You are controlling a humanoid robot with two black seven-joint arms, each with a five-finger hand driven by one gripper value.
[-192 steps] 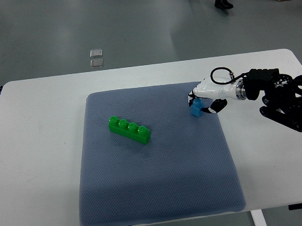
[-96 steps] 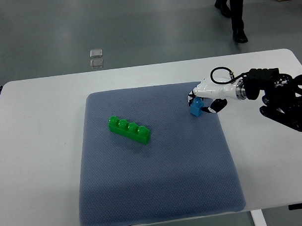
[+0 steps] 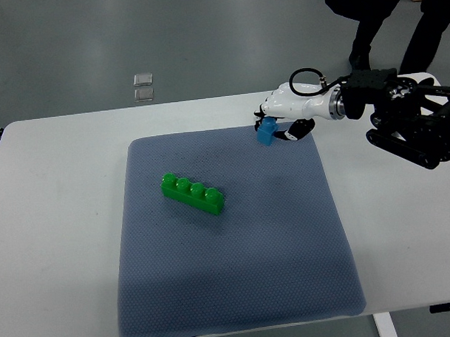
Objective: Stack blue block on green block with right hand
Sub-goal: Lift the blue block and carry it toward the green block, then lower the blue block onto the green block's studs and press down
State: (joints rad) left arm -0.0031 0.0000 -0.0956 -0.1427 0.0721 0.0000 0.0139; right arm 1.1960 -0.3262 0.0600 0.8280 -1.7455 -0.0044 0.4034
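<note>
Blue is the colour of the one small block (image 3: 267, 131) in view, and the right hand (image 3: 277, 122) has its fingers clamped on it, holding it above the far edge of the mat (image 3: 236, 286). The hand's white shell reaches in from the right on a black arm (image 3: 404, 118). A faint shadow lies on the mat below and toward the near side of the block, so the block appears lifted clear of the fabric.

One green block (image 3: 193, 193), long with four studs on top, lies flat on the mat's left half, angled so its right end sits nearer the camera. It is well apart from the blue block and nothing rests on it.

One grey-blue mat covers the middle of the single white table (image 3: 57, 241).

Two small clear squares (image 3: 144, 86) lie on the floor beyond the table's far edge, one just behind the other.

A person's dark legs (image 3: 397, 18) show at the top right, standing behind the table close to the arm. No left hand shows anywhere in the view.
</note>
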